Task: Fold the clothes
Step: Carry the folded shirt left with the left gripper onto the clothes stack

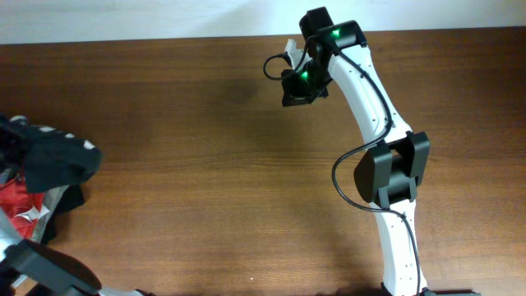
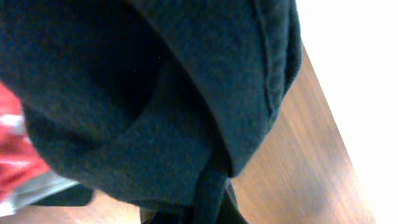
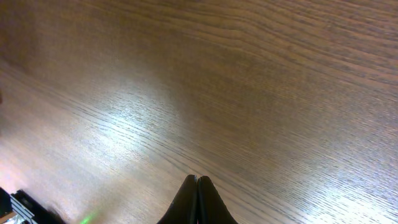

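Observation:
The dark blackish-green T-shirt (image 1: 51,154) is held up in the air over the table's far left edge, with white marks showing on it. In the left wrist view its dark fabric (image 2: 161,93) fills most of the frame. A fold of it runs down into my left gripper (image 2: 210,202), which is shut on it. My right gripper (image 3: 198,182) is shut and empty, above bare wood. In the overhead view the right gripper (image 1: 283,64) is at the far middle of the table, well away from the shirt.
A red garment with white (image 1: 20,205) lies under and beside the shirt at the left edge; it also shows in the left wrist view (image 2: 13,149). The brown wooden table (image 1: 214,189) spreads between the shirt and the right arm (image 1: 386,173).

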`<state>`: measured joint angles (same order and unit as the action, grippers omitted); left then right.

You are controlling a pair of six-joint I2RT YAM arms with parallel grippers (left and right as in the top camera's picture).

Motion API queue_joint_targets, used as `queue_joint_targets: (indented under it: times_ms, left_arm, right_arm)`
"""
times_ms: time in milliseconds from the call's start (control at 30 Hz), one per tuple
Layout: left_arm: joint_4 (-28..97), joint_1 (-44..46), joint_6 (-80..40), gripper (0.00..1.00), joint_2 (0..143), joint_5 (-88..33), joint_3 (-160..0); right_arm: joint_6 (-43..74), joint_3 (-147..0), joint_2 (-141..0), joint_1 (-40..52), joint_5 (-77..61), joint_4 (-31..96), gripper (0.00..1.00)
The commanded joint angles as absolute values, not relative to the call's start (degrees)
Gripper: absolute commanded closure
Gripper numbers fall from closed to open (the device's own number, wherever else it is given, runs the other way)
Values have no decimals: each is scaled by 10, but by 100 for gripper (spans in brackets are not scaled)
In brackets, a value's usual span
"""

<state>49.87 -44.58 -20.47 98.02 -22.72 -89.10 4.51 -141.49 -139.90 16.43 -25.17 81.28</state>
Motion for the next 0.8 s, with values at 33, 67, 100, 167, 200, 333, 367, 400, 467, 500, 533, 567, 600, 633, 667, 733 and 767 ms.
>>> queue_joint_targets:
  times_ms: [33,67,100,167,200,333,367,400,467,500,533,567,600,633,667,733,767]
  left_arm:
    - [495,-502,-168,100,961,-257,-933]
    - [495,-516,-165,100,961,-257,-949]
    - [493,-525,-151,100,961,-255,-964]
    - [493,-535,-142,100,961,-250,-992]
    - [493,-539,-143,100,961,-241,-1006]
    - [505,-561,-163,100,962,-244,-1022]
    - [517,-565,-162,100,964,-243,-1022]
    - [526,-569,-162,100,967,-236,-1021]
    - [528,-579,-162,100,976,-236,-1021]
    - [528,-586,-162,100,982,-236,-1021]
    - [530,-592,-163,100,990,-236,-1021]
    - [535,-598,-165,100,1000,-236,-1021]
    - [540,-602,-171,100,1012,-235,-1021]
    - [545,-604,-173,100,1027,-238,-1021]
    - [554,-604,-173,100,1053,-248,-1021]
    - [569,-604,-173,100,1083,-263,-1021]
    - [576,-604,-172,100,1098,-281,-1021]
  right_arm:
    - [45,-1423,-1400,177,-259,827,96]
    - [43,-1423,-1400,177,-259,832,96]
    - [43,-1423,-1400,177,-259,834,96]
    - [37,-1423,-1400,177,-260,838,96]
    - [32,-1423,-1400,177,-259,841,96]
    - [32,-1423,-1400,177,-259,842,96]
    - [32,-1423,-1400,177,-259,842,96]
    - [32,-1423,-1400,177,-259,843,96]
    - [32,-1423,-1400,177,-259,843,96]
    - [32,-1423,-1400,177,-259,843,96]
    - [32,-1423,-1400,177,-259,844,96]
    - [32,-1423,-1400,177,-260,845,96]
    - [32,-1423,-1400,177,-260,847,96]
    - [32,-1423,-1400,179,-260,849,96]
    - [32,-1423,-1400,182,-259,849,96]
    - [32,-1423,-1400,187,-259,849,96]
    - [32,-1423,-1400,190,-259,849,96]
